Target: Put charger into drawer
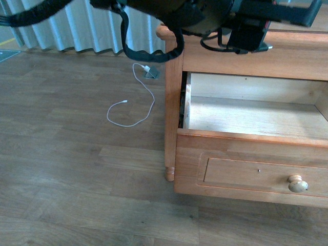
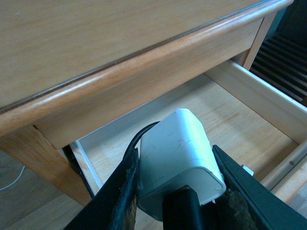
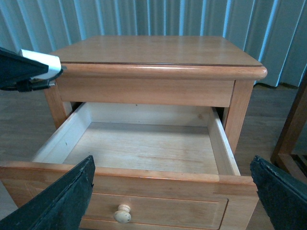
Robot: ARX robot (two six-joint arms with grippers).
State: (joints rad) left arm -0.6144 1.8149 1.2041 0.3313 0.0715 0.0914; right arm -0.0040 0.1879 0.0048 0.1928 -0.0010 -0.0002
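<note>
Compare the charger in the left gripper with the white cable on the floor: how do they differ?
The charger is a compact white block with a black cable, clamped in the left gripper near the open drawer. The white cable is long and thin, lying loose on the floor and ending at a grey adapter. Both are white.

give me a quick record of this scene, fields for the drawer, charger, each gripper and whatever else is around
drawer: pulled open, bare light wood inside
charger: white block with a black cable beside it, held above the drawer, not yet inside
left gripper: shut on the charger
right gripper: open, holding nothing, facing the drawer front
nightstand: orange-brown wood
white cable: lying on the floor beside the nightstand
</note>
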